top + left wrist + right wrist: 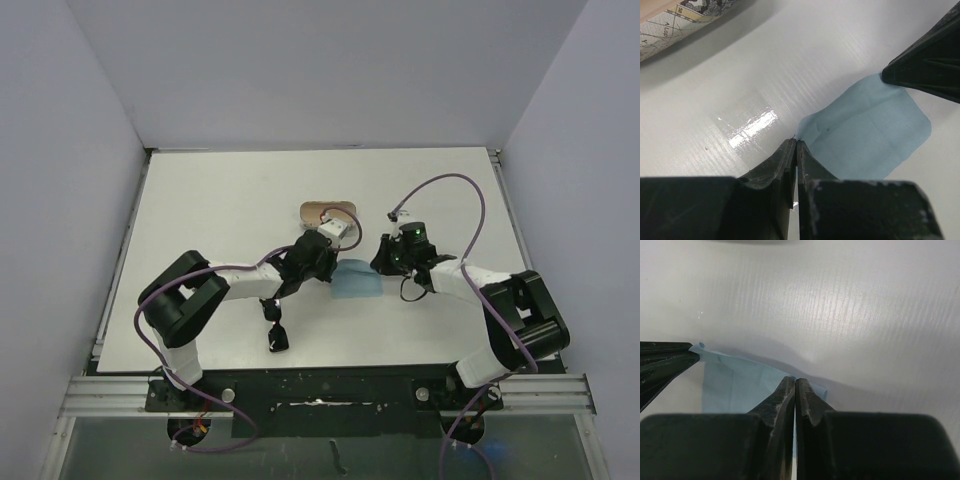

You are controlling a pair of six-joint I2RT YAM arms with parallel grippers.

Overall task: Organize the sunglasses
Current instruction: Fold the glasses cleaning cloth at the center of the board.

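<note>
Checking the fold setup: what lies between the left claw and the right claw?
The light blue cloth spans it, one corner at the shut left claw, another at the shut right claw. Clearest in the left wrist view.

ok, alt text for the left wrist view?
The left tool, shut, pinches the near corner of a light blue cloth on a white table; the right tool meets the cloth's far corner. A map-patterned case edges in top left.
</note>
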